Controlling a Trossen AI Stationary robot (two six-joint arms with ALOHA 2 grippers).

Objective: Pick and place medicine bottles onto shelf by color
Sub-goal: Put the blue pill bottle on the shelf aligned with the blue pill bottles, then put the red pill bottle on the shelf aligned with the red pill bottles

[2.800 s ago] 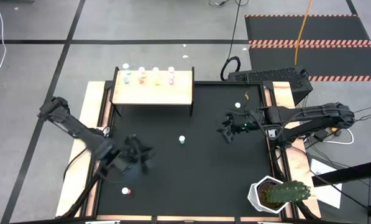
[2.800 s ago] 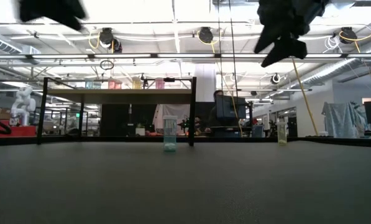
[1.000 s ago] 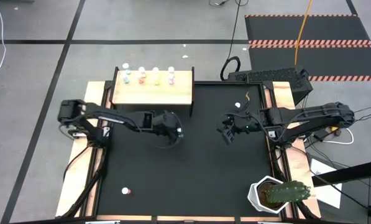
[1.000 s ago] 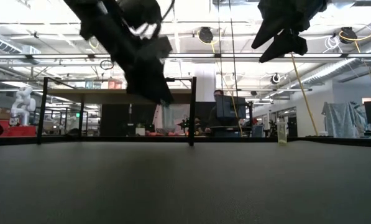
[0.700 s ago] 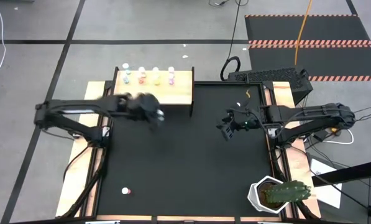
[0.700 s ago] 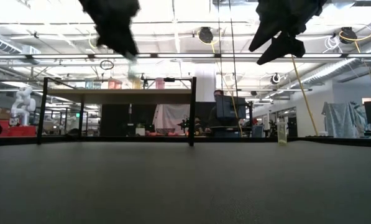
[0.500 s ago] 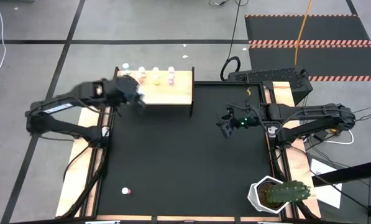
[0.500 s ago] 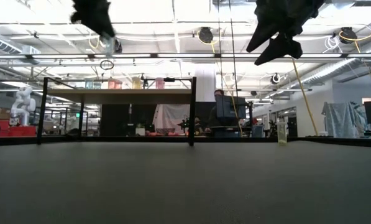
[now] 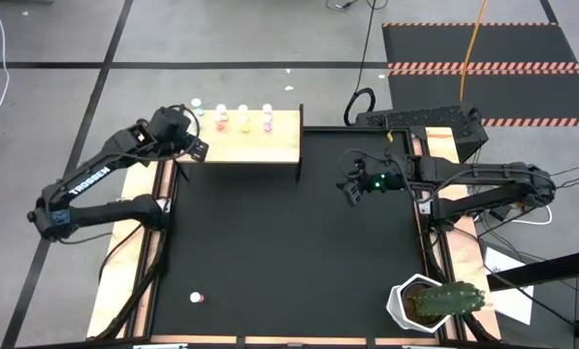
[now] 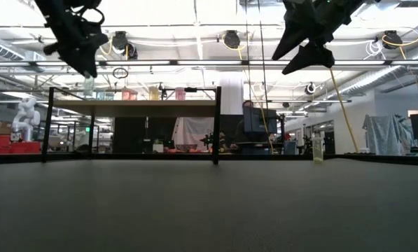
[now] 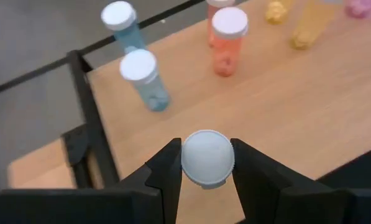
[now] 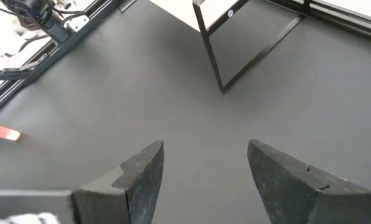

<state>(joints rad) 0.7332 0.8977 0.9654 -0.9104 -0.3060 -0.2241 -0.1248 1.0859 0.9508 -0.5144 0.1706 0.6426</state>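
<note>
The left gripper is held above the left end of the shelf, its two dark, angular fingers clamped on a small cylindrical bottle, of which only the round, ribbed white cap is seen from the wrist view. The body colour of the held bottle is light blue. In the low view this gripper is seen raised over the shelf's left corner.

The shelf is a flat, smooth board of pale wood on thin dark legs, set at the far left of the matte black table mat. Along its far edge, upright bottles with white caps are lined up: two translucent blue ones at the left end, two orange-red ones next to them, and yellowish and pink ones further along.

One bottle with a reddish body is left standing on the mat near the front left corner.

The right gripper is held above the mat's right side, its blunt dark fingers spread apart with nothing between them. A white pot with a green cactus is noted at the front right corner.
</note>
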